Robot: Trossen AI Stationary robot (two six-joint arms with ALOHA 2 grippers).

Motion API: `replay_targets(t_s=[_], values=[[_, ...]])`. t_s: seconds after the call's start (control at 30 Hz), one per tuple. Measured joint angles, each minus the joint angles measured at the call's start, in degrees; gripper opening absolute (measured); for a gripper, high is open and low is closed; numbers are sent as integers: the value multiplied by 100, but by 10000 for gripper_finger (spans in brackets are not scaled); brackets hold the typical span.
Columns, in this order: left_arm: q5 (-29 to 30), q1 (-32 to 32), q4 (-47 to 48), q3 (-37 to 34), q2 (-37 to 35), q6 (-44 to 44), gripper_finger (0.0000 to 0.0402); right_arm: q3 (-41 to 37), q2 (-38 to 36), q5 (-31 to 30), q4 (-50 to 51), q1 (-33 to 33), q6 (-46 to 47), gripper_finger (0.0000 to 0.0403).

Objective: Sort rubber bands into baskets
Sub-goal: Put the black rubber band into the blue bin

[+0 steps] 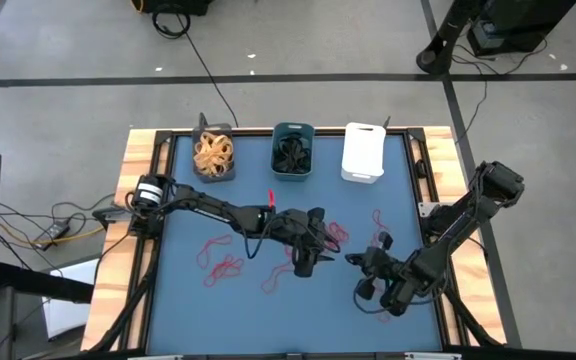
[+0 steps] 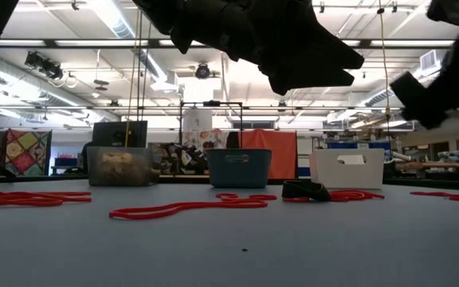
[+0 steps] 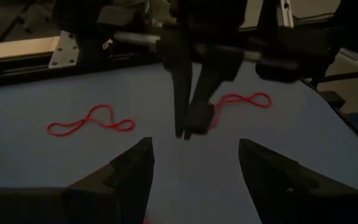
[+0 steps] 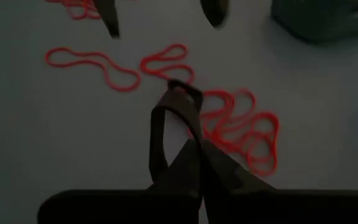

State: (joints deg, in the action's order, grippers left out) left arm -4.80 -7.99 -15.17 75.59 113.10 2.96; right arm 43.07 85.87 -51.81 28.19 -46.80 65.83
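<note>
No writing is showing anywhere. Thin red rubber bands [image 1: 222, 266] are lying looped on the smooth blue mat, apart from the three rectangular plastic baskets [image 1: 293, 152] lining its far edge (tan bands fill the grey one). The left gripper [image 1: 306, 262] is hovering mid-table, fingers wide apart; the right gripper [image 4: 178, 99] is pinching a dark band.

Bright ceiling lights [image 2: 146, 80] glare in the low view, silhouetting the arms. Both wrist views are dim and murky.
</note>
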Motion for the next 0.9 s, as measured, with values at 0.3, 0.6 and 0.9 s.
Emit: replay_targets(t_s=[0.3, 0.6, 0.9], values=[[0, 0, -179, 2, -2, 63, 236, 0, -2, -109, -1179, 613, -1711, 8], [-70, -6, 154, 4, -9, 284, 174, 2, -148, -81, -1619, 871, -2200, 8], [-77, 3, -6, 7, -11, 282, 11, 2, -359, 229, -1560, 891, -2213, 9]])
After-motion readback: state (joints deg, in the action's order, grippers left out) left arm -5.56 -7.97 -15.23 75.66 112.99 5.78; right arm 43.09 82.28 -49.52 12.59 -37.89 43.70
